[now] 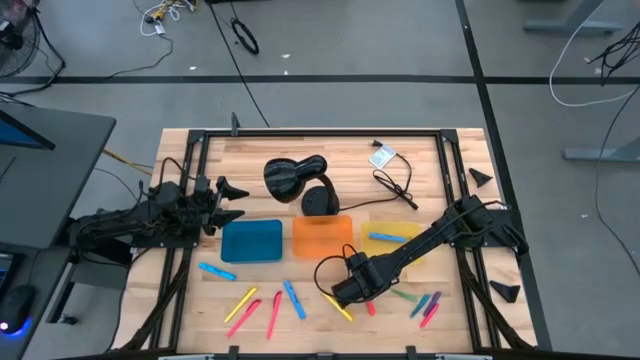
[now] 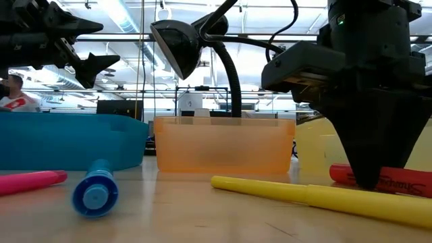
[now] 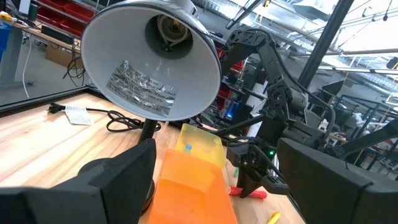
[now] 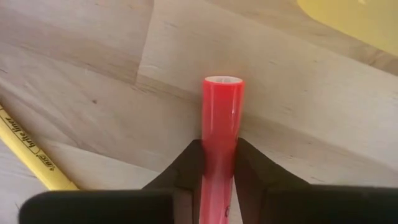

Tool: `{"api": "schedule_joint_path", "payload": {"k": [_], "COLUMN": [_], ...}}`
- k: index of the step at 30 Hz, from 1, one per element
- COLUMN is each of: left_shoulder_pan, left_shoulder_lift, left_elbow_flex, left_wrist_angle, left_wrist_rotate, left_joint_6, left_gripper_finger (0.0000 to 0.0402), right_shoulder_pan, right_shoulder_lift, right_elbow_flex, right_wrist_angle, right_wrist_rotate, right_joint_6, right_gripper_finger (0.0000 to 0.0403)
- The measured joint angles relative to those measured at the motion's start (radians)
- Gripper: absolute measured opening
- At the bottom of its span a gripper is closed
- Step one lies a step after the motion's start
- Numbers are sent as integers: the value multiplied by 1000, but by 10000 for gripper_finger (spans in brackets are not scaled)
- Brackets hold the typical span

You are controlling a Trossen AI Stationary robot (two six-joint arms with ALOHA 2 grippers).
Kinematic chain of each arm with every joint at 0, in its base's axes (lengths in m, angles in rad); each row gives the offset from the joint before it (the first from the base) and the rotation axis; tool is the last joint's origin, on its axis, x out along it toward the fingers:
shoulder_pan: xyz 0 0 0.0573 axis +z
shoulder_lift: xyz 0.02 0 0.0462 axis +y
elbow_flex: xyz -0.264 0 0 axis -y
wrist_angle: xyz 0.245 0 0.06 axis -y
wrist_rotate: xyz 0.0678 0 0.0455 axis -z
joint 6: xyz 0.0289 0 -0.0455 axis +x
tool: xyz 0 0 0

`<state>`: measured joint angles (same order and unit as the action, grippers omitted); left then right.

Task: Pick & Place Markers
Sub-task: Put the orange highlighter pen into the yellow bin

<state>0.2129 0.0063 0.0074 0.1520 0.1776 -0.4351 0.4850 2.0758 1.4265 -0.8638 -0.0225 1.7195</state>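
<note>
The right gripper (image 4: 219, 163) is down at the wooden tabletop (image 4: 93, 68), its two dark fingers (image 4: 186, 165) closed snugly on either side of a red plastic marker (image 4: 221, 124), which lies flat and juts forward past the fingertips. A long yellow marker (image 4: 31, 152) lies just beside the gripper. The translucent orange plastic tray (image 2: 223, 144) stands beyond it. The left gripper (image 1: 225, 200) hovers, fingers spread, well apart near the blue tray (image 1: 251, 241).
</note>
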Motion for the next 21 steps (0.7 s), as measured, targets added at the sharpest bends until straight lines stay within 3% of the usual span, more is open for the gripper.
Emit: {"api": "schedule_joint_path", "payload": {"k": [12, 21], "left_shoulder_pan": [0, 0], "left_shoulder_lift": [0, 0], "left_elbow_flex": [0, 0], "left_wrist_angle": [0, 0], "left_wrist_rotate": [0, 0], "left_joint_6": [0, 0], "left_gripper_finger": [342, 342], "right_shoulder_pan": [0, -8], "right_shoulder_lift": [0, -55], "right_elbow_flex": [0, -3], "right_wrist_angle": [1, -28], "right_wrist_rotate": [3, 20], "right_joint_6": [-37, -256], "right_gripper_finger": [57, 57]}}
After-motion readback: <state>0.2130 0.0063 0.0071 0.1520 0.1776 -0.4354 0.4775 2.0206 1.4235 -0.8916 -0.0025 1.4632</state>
